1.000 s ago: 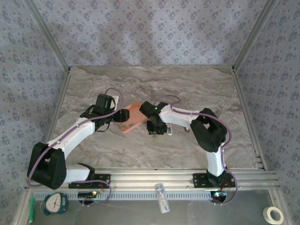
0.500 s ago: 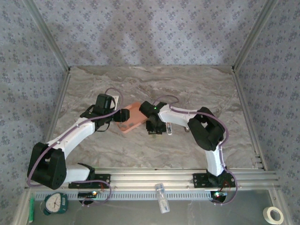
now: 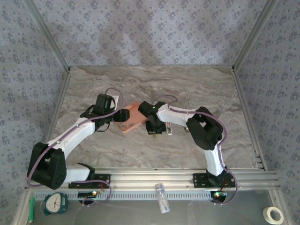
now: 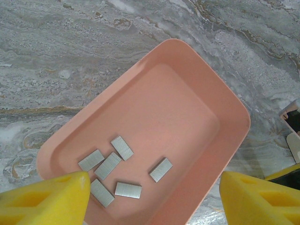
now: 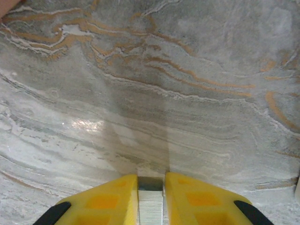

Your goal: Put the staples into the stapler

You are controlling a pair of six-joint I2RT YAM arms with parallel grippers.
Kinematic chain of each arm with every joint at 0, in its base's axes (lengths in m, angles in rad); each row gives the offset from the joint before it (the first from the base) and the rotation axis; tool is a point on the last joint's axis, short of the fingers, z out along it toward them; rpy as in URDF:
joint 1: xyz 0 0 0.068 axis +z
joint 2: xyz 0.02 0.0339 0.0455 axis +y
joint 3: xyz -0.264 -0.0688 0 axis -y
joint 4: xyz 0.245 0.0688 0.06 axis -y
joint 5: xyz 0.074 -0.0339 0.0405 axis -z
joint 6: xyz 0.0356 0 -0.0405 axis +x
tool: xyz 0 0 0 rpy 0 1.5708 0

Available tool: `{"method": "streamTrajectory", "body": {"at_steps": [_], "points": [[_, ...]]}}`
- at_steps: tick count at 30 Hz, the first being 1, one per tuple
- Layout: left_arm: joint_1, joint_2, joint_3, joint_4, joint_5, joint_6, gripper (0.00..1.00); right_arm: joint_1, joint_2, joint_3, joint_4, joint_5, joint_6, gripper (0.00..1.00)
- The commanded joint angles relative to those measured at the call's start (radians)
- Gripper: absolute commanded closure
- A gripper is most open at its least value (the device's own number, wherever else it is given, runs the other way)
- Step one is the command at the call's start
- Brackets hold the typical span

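Several staples (image 4: 122,148), short grey strips, lie in the near end of the salmon-pink tray (image 4: 206,84). My left gripper (image 4: 153,197) hangs open above them, its yellow fingers (image 4: 61,197) on either side of the tray's end. My right gripper (image 5: 150,187) is shut on one strip of staples (image 5: 150,204), held just above the marble table. In the top view the right gripper (image 3: 156,130) is right of the tray (image 3: 135,112), and the stapler (image 3: 169,130) lies small and pale beside it. Part of the stapler (image 4: 291,124) shows at the right edge of the left wrist view.
The marble table (image 3: 187,89) is bounded by metal rails and patterned walls. Below the front rail lie a clock (image 3: 56,203), a clear small bottle (image 3: 161,197) and a roll of tape (image 3: 274,214).
The right gripper's jaws have closed a little more on the staple strip, and the right arm's elbow has shifted slightly left. The left arm has not moved.
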Motion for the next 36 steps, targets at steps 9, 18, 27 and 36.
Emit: {"method": "streamTrajectory", "body": {"at_steps": [9,18,27,36], "points": [[0.007,-0.016,-0.042,0.117,0.082,-0.019,0.28,0.018,-0.075,-0.031,0.021,0.096,-0.029,0.81],[-0.076,-0.029,-0.16,0.44,0.17,0.007,0.27,0.009,-0.355,-0.181,0.142,0.238,-0.146,0.81],[-0.136,0.036,-0.194,0.598,0.168,-0.015,0.22,-0.072,-0.469,-0.373,0.254,0.25,-0.272,0.81],[-0.163,0.072,-0.169,0.599,0.13,-0.013,0.22,-0.128,-0.477,-0.47,0.351,0.208,-0.328,0.81]]}}
